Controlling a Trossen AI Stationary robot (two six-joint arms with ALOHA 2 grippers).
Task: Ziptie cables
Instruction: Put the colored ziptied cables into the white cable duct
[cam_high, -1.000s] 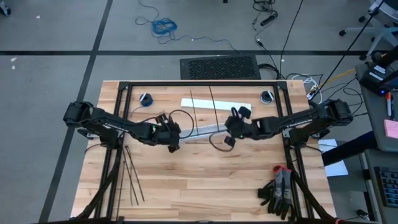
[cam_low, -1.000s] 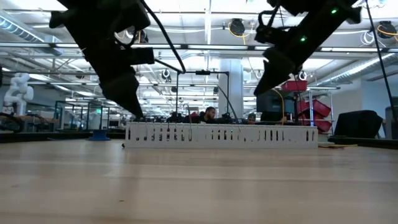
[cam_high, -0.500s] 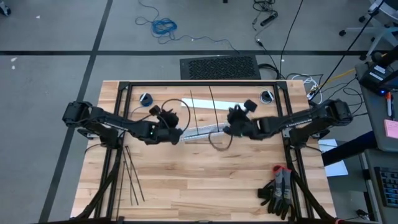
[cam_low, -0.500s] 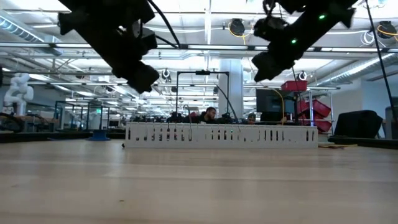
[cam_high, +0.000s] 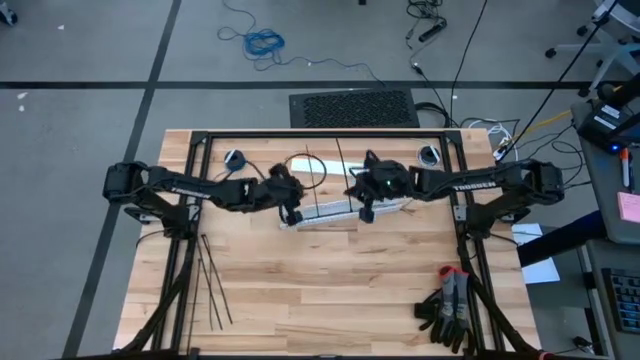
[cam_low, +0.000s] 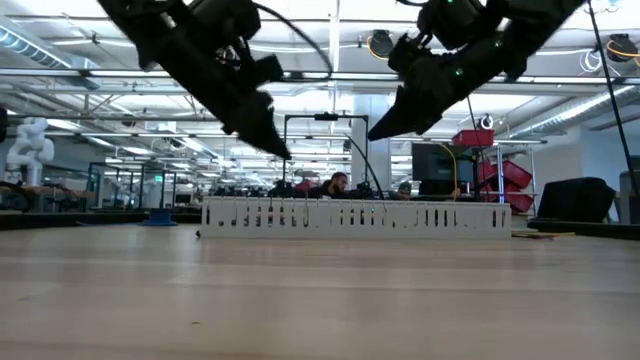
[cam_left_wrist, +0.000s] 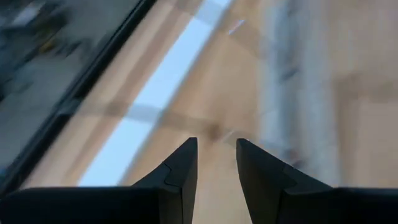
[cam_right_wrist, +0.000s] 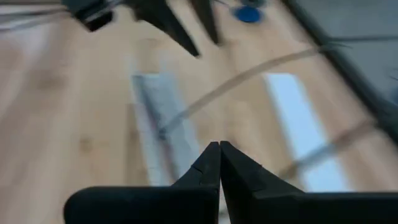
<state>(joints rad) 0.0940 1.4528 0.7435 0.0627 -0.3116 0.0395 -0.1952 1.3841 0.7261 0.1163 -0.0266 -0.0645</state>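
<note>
Several zipties (cam_high: 212, 288) — long, very thin black strips — are laid flat on the wooden table (cam_high: 330, 290) near its left edge, fanned slightly and running roughly lengthwise toward the front edge. A pale greyish slotted wire duct is seen lying nearly level across the middle of the table — toward its far edge, well apart from the zipties.

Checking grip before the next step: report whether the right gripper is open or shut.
Shut: the right gripper has its two dark fingertips pressed together, nothing between them.
</note>
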